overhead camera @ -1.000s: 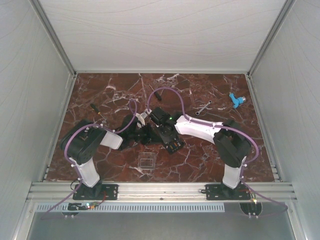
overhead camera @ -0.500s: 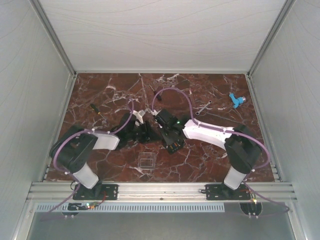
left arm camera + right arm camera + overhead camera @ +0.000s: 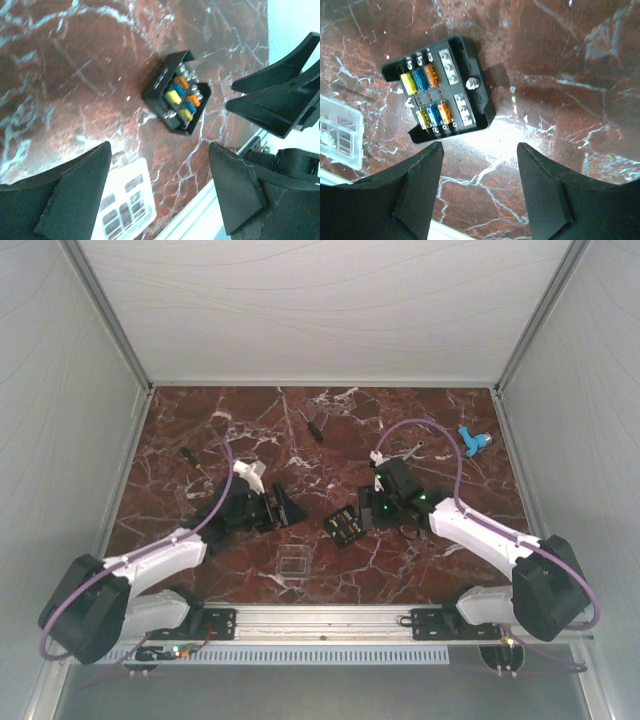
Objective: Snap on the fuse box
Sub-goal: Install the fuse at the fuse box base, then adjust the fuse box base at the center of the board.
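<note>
Fuse box lies uncovered on the tabletop between the left hand and right hand, both spread and empty. Best to pinch the clear lid, lying apart nearer the front edge, by its sides, square it over the box, then press down evenly.

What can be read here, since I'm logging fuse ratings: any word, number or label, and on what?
None can be read.
The small square black plastic fuse box shows no legible marking.
Any numbers on its coloured fuses are too small and blurred.
Dark patches on the clear square plastic lid are blurred too.
</note>
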Controlling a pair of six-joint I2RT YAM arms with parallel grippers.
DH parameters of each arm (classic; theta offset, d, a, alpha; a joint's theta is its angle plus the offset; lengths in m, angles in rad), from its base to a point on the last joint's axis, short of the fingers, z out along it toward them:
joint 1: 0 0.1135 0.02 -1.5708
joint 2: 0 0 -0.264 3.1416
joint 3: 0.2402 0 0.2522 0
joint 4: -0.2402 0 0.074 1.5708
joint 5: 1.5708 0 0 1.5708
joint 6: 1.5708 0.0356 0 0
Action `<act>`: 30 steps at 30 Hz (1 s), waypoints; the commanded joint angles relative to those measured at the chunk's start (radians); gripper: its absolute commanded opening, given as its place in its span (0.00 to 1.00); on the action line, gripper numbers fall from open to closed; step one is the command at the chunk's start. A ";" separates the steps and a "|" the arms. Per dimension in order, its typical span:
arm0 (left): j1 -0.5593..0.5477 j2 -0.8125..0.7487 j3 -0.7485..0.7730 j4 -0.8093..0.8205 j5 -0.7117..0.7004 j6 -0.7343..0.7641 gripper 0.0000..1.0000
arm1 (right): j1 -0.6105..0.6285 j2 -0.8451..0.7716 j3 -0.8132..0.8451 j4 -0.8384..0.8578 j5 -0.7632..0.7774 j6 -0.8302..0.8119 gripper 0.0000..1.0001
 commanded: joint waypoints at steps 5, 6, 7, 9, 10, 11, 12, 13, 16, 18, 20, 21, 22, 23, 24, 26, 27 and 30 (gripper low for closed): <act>-0.005 -0.202 -0.137 -0.128 -0.015 -0.049 0.82 | -0.060 -0.085 -0.177 0.238 -0.236 0.137 0.63; -0.005 -0.225 -0.155 -0.135 -0.016 -0.058 0.83 | -0.063 -0.078 -0.193 0.274 -0.256 0.153 0.64; -0.004 -0.247 -0.170 -0.142 -0.017 -0.064 0.83 | -0.065 -0.065 -0.203 0.302 -0.273 0.167 0.64; -0.001 -0.282 -0.195 -0.155 -0.020 -0.075 0.85 | -0.066 -0.029 -0.211 0.351 -0.299 0.188 0.65; 0.001 -0.295 -0.202 -0.158 -0.020 -0.078 0.86 | -0.067 -0.010 -0.211 0.371 -0.307 0.198 0.65; 0.004 -0.303 -0.207 -0.163 -0.017 -0.080 0.86 | -0.067 0.009 -0.211 0.393 -0.313 0.206 0.66; 0.006 -0.308 -0.213 -0.162 -0.012 -0.081 0.86 | -0.067 0.026 -0.211 0.414 -0.323 0.212 0.66; 0.010 -0.309 -0.216 -0.162 -0.007 -0.082 0.86 | -0.067 0.044 -0.208 0.437 -0.334 0.217 0.66; 0.032 -0.298 -0.236 -0.130 0.036 -0.090 0.84 | -0.067 0.102 -0.180 0.485 -0.362 0.221 0.67; 0.055 -0.280 -0.255 -0.087 0.082 -0.103 0.81 | -0.067 0.149 -0.150 0.500 -0.372 0.216 0.67; 0.077 -0.257 -0.269 -0.045 0.130 -0.112 0.76 | -0.067 0.198 -0.114 0.524 -0.392 0.214 0.67; 0.084 -0.245 -0.273 -0.028 0.149 -0.115 0.74 | -0.067 0.225 -0.099 0.539 -0.406 0.217 0.67; 0.090 -0.233 -0.276 -0.017 0.162 -0.117 0.72 | -0.066 0.250 -0.084 0.557 -0.422 0.222 0.67; 0.094 -0.222 -0.280 -0.006 0.172 -0.121 0.70 | -0.065 0.274 -0.069 0.570 -0.440 0.227 0.67; 0.099 -0.214 -0.286 0.012 0.184 -0.125 0.67 | -0.062 0.297 -0.051 0.580 -0.452 0.230 0.67; 0.105 -0.202 -0.297 0.035 0.204 -0.136 0.61 | -0.056 0.331 -0.021 0.582 -0.463 0.225 0.67; 0.105 -0.200 -0.302 0.044 0.212 -0.142 0.58 | -0.057 0.340 -0.009 0.579 -0.465 0.218 0.68; 0.107 -0.198 -0.318 0.054 0.220 -0.150 0.54 | -0.057 0.332 0.002 0.569 -0.453 0.192 0.69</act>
